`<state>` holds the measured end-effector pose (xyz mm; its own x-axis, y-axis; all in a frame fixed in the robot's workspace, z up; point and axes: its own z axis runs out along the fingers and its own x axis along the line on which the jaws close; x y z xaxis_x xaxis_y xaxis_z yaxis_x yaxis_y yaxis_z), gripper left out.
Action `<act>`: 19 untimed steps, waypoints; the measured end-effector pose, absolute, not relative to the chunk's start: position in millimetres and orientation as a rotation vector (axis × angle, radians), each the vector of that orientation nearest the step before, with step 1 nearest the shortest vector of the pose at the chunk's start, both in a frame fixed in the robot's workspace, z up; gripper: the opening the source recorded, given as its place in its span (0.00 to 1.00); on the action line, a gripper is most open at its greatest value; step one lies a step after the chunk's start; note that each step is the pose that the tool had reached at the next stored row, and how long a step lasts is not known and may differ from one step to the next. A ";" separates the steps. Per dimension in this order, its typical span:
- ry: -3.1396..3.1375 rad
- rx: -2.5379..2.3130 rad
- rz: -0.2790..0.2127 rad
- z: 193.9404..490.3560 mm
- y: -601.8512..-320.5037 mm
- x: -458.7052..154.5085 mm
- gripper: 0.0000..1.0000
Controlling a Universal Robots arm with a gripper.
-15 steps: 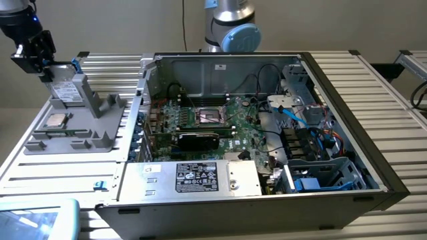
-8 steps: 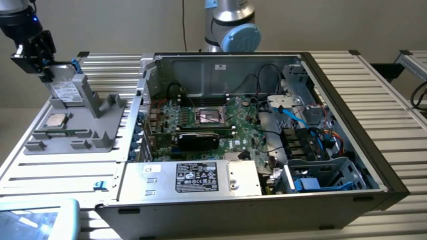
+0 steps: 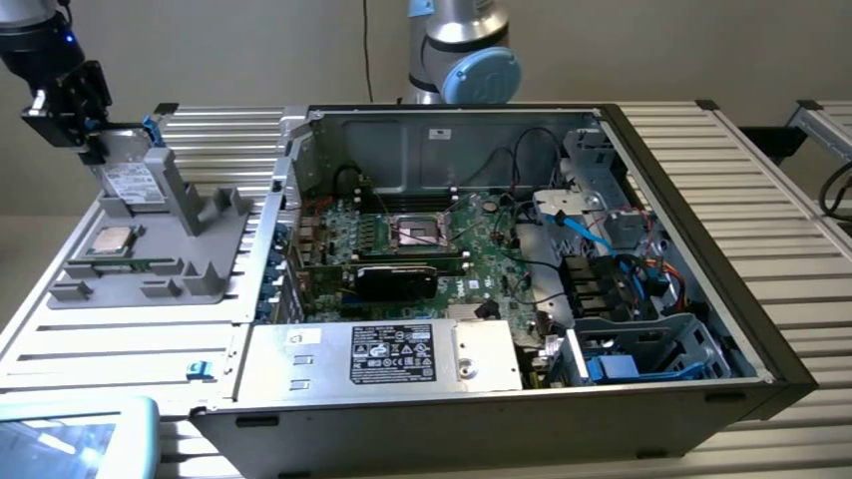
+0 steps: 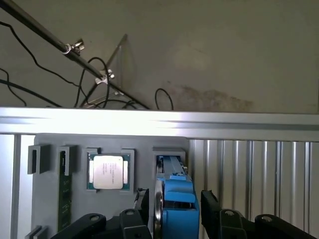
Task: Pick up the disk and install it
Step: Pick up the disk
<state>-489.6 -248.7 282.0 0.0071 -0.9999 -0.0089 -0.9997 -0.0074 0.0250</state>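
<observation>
On grey fixture (image 3: 213, 271) | disk (image 4: 177, 219) upright; near end cut off | pincer (image 4: 174, 198) wide astride it; grip cannot tell

Gripper (image 3: 96, 138) at upright disk (image 3: 134, 183)

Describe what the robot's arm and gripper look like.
The arm is a silver-grey tube with a round light-blue joint cap. Its gripper is matte black, with blocky linked fingers and round pivot bolts.
</observation>
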 end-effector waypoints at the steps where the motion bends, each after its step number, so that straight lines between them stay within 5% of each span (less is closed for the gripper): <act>1: -2.206 2.222 -0.040 281.9 -248.8 -489.6 0.54; 19: -2.211 2.227 -0.050 281.0 -248.9 -489.6 0.54</act>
